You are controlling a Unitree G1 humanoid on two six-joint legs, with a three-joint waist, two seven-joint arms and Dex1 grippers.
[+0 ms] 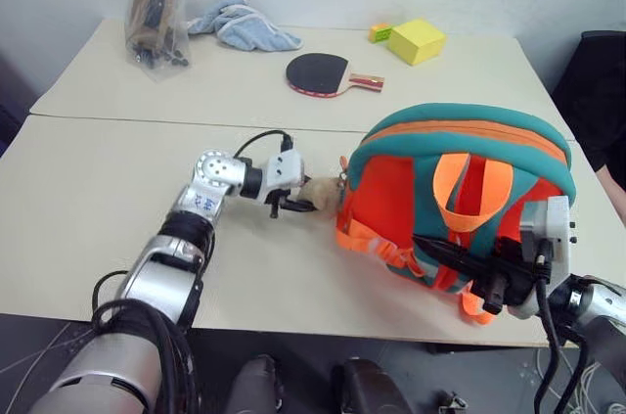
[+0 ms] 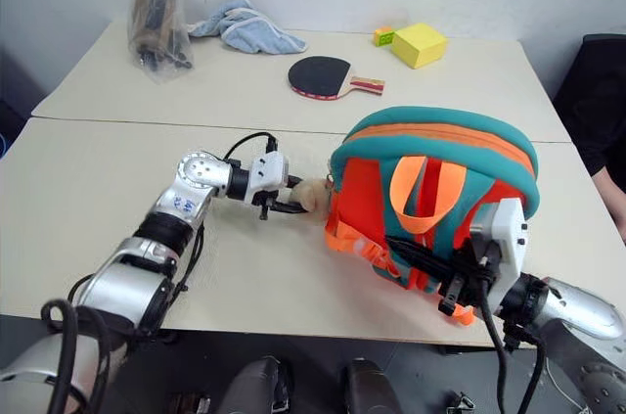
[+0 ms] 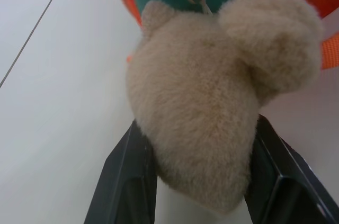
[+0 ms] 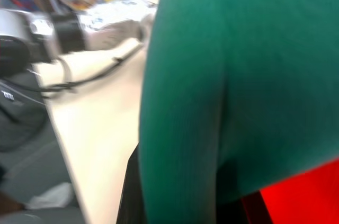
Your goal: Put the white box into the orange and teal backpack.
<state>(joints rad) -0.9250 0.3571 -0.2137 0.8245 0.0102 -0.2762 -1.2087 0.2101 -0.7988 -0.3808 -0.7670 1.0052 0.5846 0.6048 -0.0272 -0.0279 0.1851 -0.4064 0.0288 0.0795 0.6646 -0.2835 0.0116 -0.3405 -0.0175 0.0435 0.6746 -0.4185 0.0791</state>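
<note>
Left gripper (image 3: 198, 176) pinches the plush toy (image 3: 212, 97); right gripper (image 1: 469, 272) clamps teal trim.
Orange and teal backpack (image 1: 460, 199) lies closed near the table's (image 1: 88, 189) front edge; no white box is in sight.

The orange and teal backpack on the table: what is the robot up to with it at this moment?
The orange and teal backpack lies on the table. The left gripper is shut on the tan plush toy clipped to the bag's side. The right gripper is shut on the bag's near edge, pinching teal fabric. Farther back lie a paddle, a yellow block, a blue cloth and a plastic bag.
</note>
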